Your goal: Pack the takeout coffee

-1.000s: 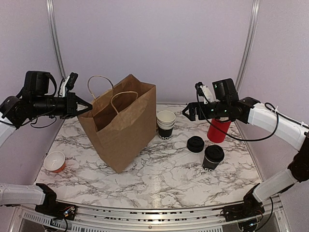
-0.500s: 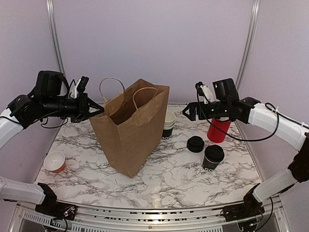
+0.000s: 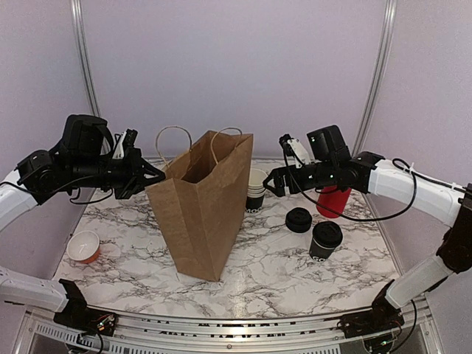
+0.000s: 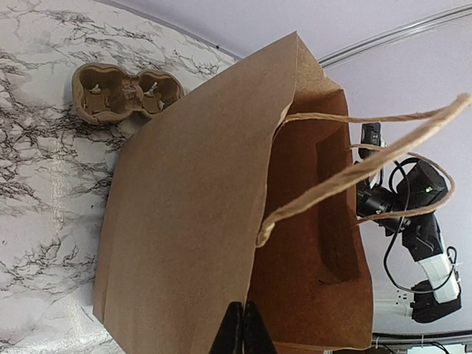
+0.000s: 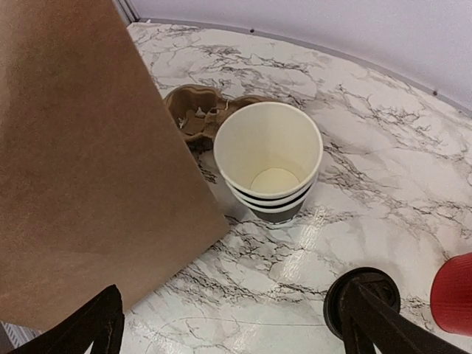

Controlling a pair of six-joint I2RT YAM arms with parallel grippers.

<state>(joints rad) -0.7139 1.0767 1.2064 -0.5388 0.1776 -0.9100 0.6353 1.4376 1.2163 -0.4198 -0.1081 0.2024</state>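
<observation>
The takeout coffee (image 3: 325,240), a small black cup under a black lid, stands on the marble right of centre, and neither gripper touches it. A brown paper bag (image 3: 203,199) stands upright, mouth open at the top. My left gripper (image 3: 156,175) is shut on the bag's near rim; in the left wrist view its fingertips (image 4: 243,333) pinch the rim's paper edge (image 4: 269,221). My right gripper (image 3: 276,181) hangs open and empty just right of the bag, above the nested lidless cups (image 3: 255,190). In the right wrist view the nested cups show beyond the open fingers.
A loose black lid (image 3: 299,220) lies between the nested cups (image 5: 269,158) and the coffee, also in the right wrist view (image 5: 361,299). A red cup (image 3: 333,199) stands behind. A cardboard cup carrier (image 4: 125,92) lies behind the bag. A small red bowl (image 3: 83,245) sits front left.
My left gripper has pulled the bag's rim rightward, and the bag has shifted right and stood up straighter. My right gripper has moved left toward the bag, still open.
</observation>
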